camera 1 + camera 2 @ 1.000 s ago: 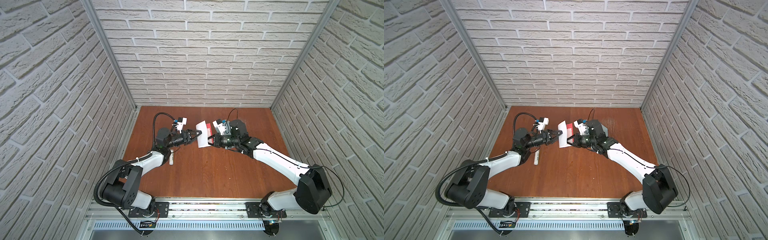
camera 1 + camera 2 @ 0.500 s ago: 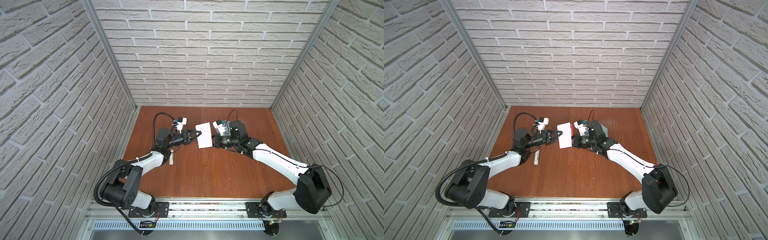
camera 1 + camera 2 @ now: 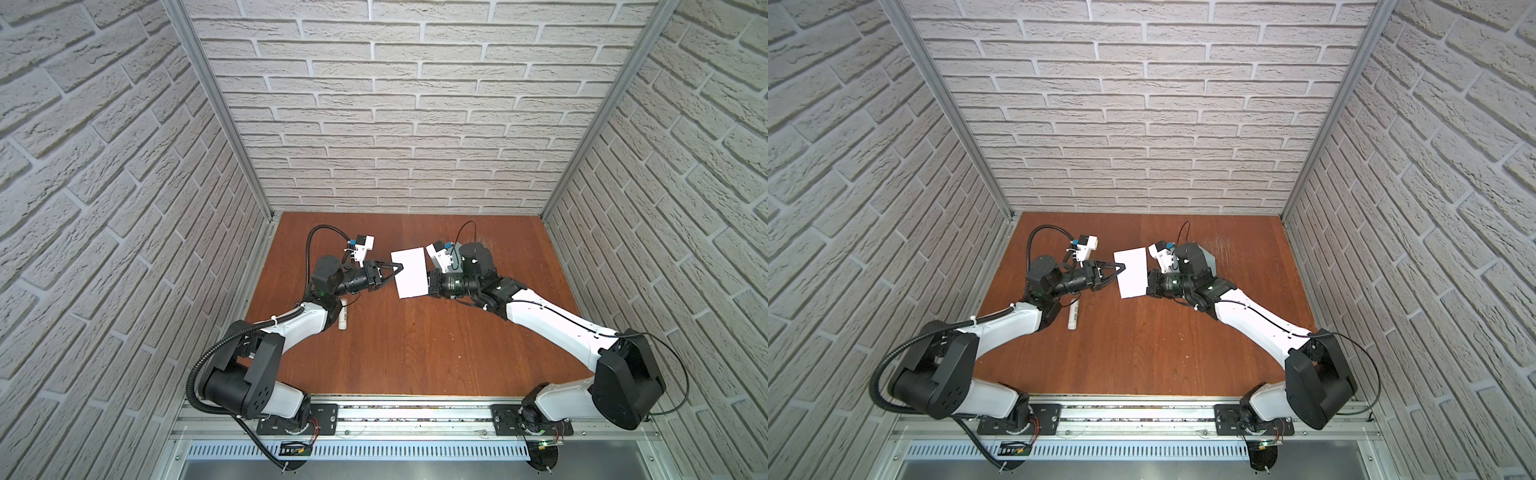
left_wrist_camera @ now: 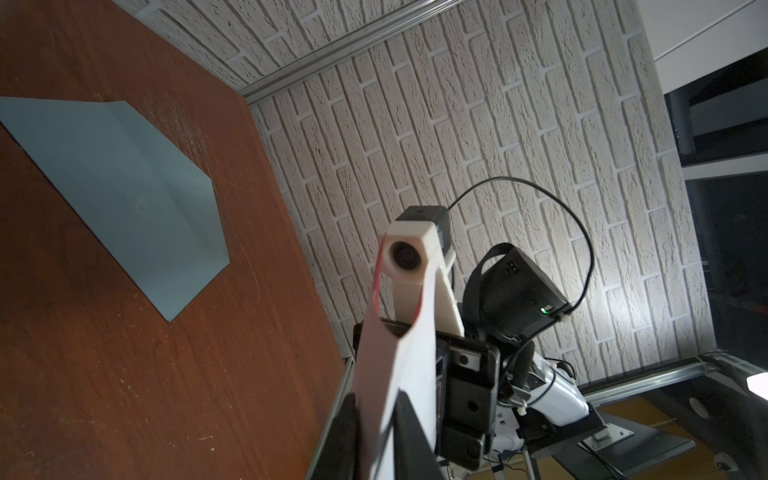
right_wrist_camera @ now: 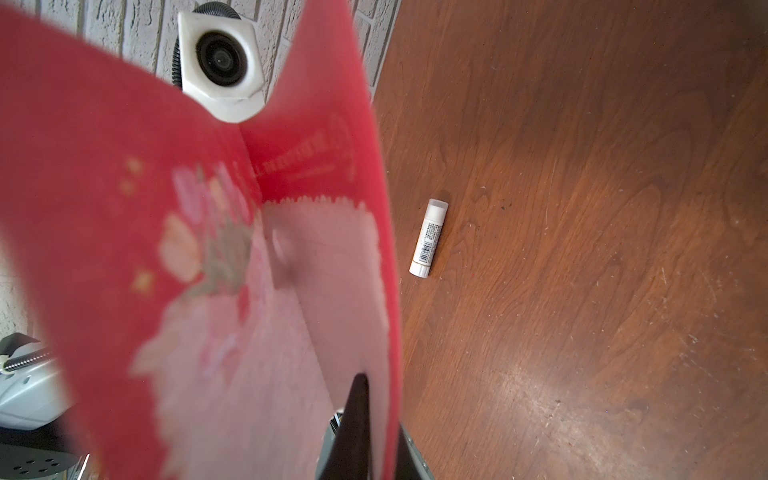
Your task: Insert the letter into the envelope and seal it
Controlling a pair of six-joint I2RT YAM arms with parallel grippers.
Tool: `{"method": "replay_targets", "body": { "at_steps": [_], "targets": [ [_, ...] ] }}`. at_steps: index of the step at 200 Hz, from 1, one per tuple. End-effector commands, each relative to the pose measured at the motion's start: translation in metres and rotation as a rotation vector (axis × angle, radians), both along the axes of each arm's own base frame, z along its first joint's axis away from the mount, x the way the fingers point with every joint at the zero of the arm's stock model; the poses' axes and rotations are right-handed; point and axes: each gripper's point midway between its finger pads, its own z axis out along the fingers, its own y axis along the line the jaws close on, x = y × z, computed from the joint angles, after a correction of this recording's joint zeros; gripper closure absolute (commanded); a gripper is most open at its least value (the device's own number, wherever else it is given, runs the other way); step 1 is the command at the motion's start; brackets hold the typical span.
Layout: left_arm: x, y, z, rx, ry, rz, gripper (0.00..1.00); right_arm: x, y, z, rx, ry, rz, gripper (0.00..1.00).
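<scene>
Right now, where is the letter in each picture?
Top view: letter, white, near the picture's middle.
Top view: same place, slightly further left.
Left wrist: thin, seen edge-on, close to the camera.
Right wrist: big, red, blurry, very close to the camera.
Shared landmark: the brown table shows in all four.
</scene>
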Motion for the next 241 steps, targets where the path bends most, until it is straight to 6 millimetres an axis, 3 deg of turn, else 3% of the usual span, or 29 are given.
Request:
{"method": "replay_targets", "body": {
  "at_steps": [1, 43, 73, 91, 118, 139, 173, 189, 241],
  "targets": [
    [-0.006, 0.002, 0.014, 0.004, -0.092, 0.007, 0.85, -0.002, -0.004, 0.013, 0.026, -0.047, 0.002, 0.92],
    [-0.003, 0.004, 0.005, 0.058, -0.092, 0.045, 0.94, -0.002, -0.013, 0.006, -0.018, -0.053, -0.010, 0.75],
    [-0.003, 0.009, -0.003, 0.192, -0.122, 0.070, 0.98, -0.007, -0.040, 0.003, -0.131, -0.097, -0.045, 0.53],
    [-0.006, 0.014, -0.005, 0.299, -0.154, 0.076, 0.99, -0.011, -0.060, 0.007, -0.223, -0.147, -0.061, 0.46],
    [-0.010, 0.019, -0.006, 0.443, -0.218, 0.050, 0.99, -0.019, -0.085, 0.018, -0.352, -0.277, -0.070, 0.44],
    [-0.015, 0.019, -0.006, 0.566, -0.328, 0.031, 0.99, -0.025, -0.090, 0.038, -0.367, -0.462, -0.050, 0.44],
    [-0.041, 0.005, -0.015, 0.785, -0.592, -0.100, 0.99, -0.061, -0.081, 0.083, -0.271, -0.981, 0.073, 0.46],
    [-0.054, -0.002, -0.017, 0.812, -0.717, -0.167, 0.99, -0.075, -0.078, 0.085, -0.273, -1.094, 0.143, 0.45],
    [-0.101, -0.017, -0.013, 0.766, -1.061, -0.339, 1.00, -0.094, -0.061, 0.067, -0.305, -1.120, 0.389, 0.45]
  ]
}}
